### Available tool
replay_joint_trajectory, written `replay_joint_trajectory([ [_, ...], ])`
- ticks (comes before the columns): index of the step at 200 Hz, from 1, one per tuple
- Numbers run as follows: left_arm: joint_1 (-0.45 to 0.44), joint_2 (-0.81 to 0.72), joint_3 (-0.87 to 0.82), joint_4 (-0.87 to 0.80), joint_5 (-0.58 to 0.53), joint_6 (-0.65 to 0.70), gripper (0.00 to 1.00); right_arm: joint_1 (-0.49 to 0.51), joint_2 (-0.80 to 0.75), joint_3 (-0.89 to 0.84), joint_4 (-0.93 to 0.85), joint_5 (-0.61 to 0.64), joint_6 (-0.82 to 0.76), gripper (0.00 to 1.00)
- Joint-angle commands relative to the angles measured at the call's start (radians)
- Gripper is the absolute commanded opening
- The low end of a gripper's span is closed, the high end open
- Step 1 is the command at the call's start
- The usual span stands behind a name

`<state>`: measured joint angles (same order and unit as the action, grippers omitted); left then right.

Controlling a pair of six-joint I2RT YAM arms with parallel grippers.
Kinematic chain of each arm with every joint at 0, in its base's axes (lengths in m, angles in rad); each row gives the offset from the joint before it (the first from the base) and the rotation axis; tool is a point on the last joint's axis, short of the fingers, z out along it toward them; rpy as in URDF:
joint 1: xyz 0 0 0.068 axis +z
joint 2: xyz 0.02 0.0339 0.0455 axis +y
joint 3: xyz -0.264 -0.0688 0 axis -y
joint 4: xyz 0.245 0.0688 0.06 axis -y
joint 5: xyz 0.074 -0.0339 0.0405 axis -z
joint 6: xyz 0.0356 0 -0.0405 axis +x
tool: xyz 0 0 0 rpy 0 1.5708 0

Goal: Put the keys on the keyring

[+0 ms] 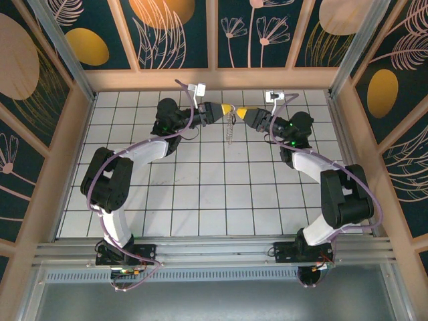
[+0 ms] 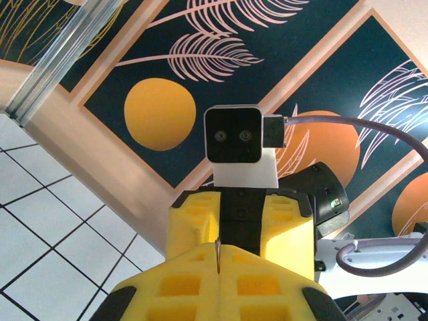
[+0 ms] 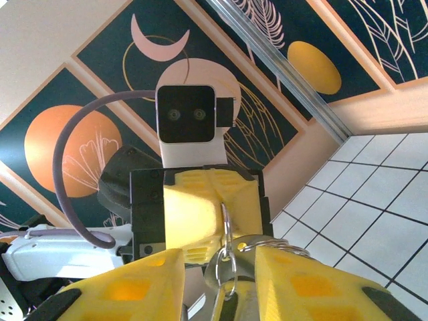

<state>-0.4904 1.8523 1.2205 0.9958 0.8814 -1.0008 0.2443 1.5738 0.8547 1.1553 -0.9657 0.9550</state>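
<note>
Painted walls [image 1: 174,33] box in the tiled table [image 1: 200,200], and a purple cable [image 1: 114,160] trails along each arm. Both arms reach to the middle of the table's far edge. There the left claw [image 1: 225,110] and right claw [image 1: 245,115] meet almost tip to tip above the tiles.

The keyring [image 1: 231,120] hangs between the two tips, with the keys [image 1: 230,136] dangling under it. Whether the keys touch the tiles I cannot tell. From above, the top of the keyring shows between the yellow tips, but neither grip can be read there.

The left wrist view settles its own claw. The fingers [image 2: 180,281] are pressed together, with a metal sliver [image 2: 218,251] pinched in the seam, seemingly the keyring's edge. Straight ahead is the right arm's camera [image 2: 233,136].

In the right wrist view the fingers [image 3: 134,287] stand apart. Silvery loops of the keyring [image 3: 226,267] sit in the gap with space on either side, unclamped. One narrow loop runs up against the left claw's yellow fingers opposite.
</note>
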Motion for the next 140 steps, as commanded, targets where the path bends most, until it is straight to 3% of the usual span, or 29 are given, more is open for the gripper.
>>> replay_joint_trajectory([
  [1, -0.007, -0.036, 0.013, 0.067, -0.002, -0.014, 0.00, 0.006, 0.013, 0.017, 0.034, -0.001, -0.018, 0.32],
  [38, -0.008, -0.039, 0.014, 0.067, -0.004, -0.012, 0.00, 0.006, 0.021, 0.017, 0.042, -0.005, -0.014, 0.30],
  [94, -0.010, -0.032, 0.024, 0.064, -0.008, -0.010, 0.00, 0.011, 0.015, 0.014, 0.053, -0.022, -0.012, 0.00],
  [140, -0.010, -0.029, 0.030, 0.061, -0.011, -0.009, 0.00, 0.013, 0.007, 0.003, 0.065, -0.029, -0.007, 0.00],
])
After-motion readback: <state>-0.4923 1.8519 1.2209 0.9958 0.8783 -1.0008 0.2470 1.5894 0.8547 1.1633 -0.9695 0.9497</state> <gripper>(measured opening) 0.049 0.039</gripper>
